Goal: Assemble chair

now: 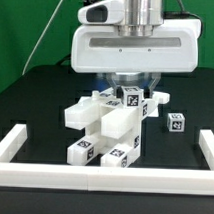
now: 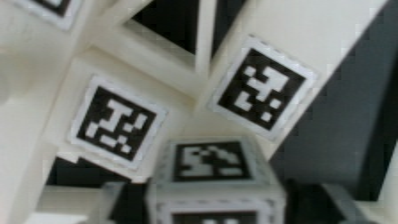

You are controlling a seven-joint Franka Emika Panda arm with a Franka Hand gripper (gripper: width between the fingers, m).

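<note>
The chair parts (image 1: 106, 135) lie in a white blocky cluster with black-and-white tags at the middle of the black table. My gripper (image 1: 131, 88) reaches down onto the top of the cluster, under the arm's wide white head. In the wrist view, my gripper (image 2: 217, 200) has its dark fingers (image 2: 132, 200) on both sides of a white tagged block (image 2: 214, 180), but it is not yet shut on it. Tilted tagged faces of other chair parts (image 2: 116, 120) fill the rest of that view. The finger tips are hidden in the exterior view.
A small loose tagged block (image 1: 176, 121) lies at the exterior view's right. A low white border rail (image 1: 18, 152) runs around the front and both sides of the table. A green backdrop stands behind.
</note>
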